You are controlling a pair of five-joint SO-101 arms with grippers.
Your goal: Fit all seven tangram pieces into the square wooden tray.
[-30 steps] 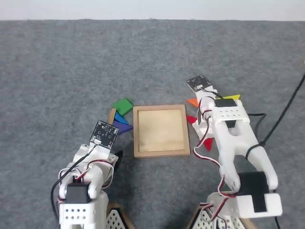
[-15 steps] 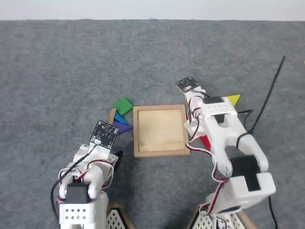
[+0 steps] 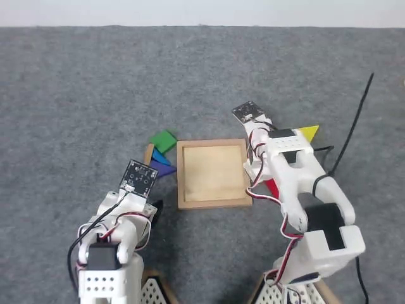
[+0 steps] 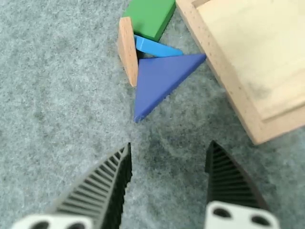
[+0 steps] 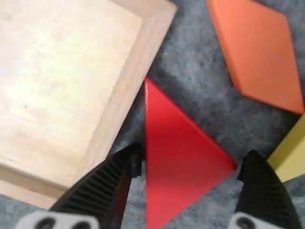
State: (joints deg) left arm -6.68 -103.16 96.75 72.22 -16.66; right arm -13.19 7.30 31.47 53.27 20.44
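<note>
The left gripper (image 4: 169,148) hangs with jaws spread over bare table (image 4: 57,119), and a free strip separates it from the dark blue triangle (image 4: 162,81). That triangle, the light blue piece (image 4: 155,47), the wood-coloured piece (image 4: 127,55) and the green square (image 4: 150,14) are packed together against the tray (image 4: 224,81) rim. The right gripper (image 5: 193,157), jaws spread, straddles the red triangle (image 5: 176,143). One finger is over the narrow wedge beside the tray rim, and the yellow piece (image 5: 290,157) crowds the other. The orange parallelogram (image 5: 257,57) lies near.
</note>
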